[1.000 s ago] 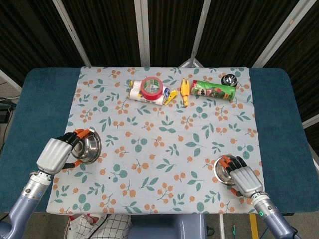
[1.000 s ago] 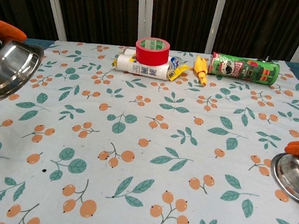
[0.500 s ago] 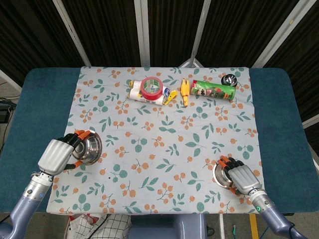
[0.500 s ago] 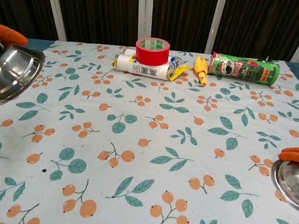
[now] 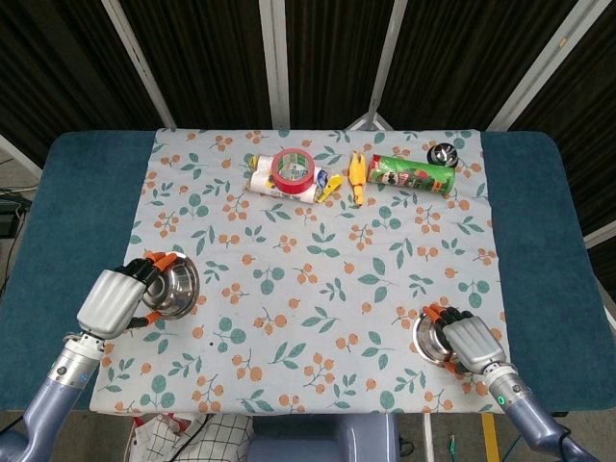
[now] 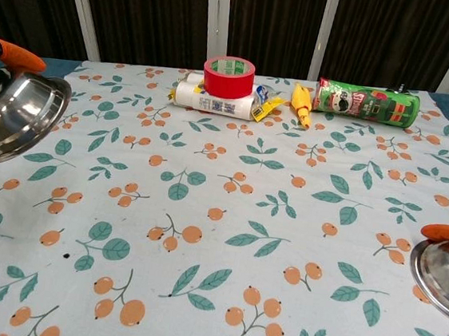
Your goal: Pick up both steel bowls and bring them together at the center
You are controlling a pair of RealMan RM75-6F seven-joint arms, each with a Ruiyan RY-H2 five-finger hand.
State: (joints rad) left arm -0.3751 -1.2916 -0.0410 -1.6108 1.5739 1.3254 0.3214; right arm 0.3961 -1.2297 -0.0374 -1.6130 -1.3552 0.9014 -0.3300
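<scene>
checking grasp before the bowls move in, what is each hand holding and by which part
Left hand holds a steel bowl by its rim, tilted. Right hand grips the other bowl at its rim.

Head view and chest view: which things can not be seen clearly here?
- Right steel bowl: head view, mostly under the right hand; chest view, cut by the frame edge.
- Left hand: chest view shows only fingertips.
- Small dark round object: too small to identify.
</scene>
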